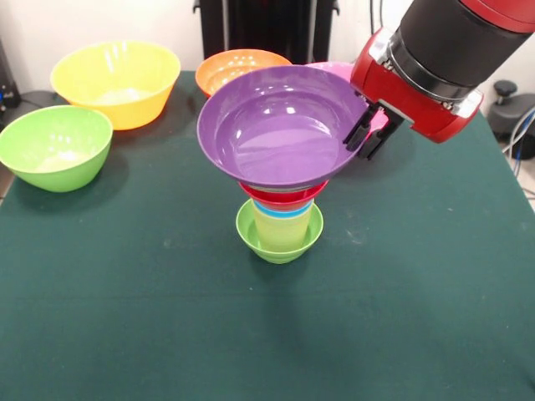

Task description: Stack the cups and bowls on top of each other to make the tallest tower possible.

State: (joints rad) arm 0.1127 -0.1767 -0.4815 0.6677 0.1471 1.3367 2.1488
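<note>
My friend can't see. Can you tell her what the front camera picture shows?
A wide purple bowl tops a small tower of nested cups in a lime-green bowl on a dark green table, and the red robot arm's gripper pinches the purple rim. Large yellow, green, orange and pink bowls wait behind.

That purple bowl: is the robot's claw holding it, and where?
Yes. The gripper pinches the purple bowl by its rim, on the picture's right, atop the tower.
</note>
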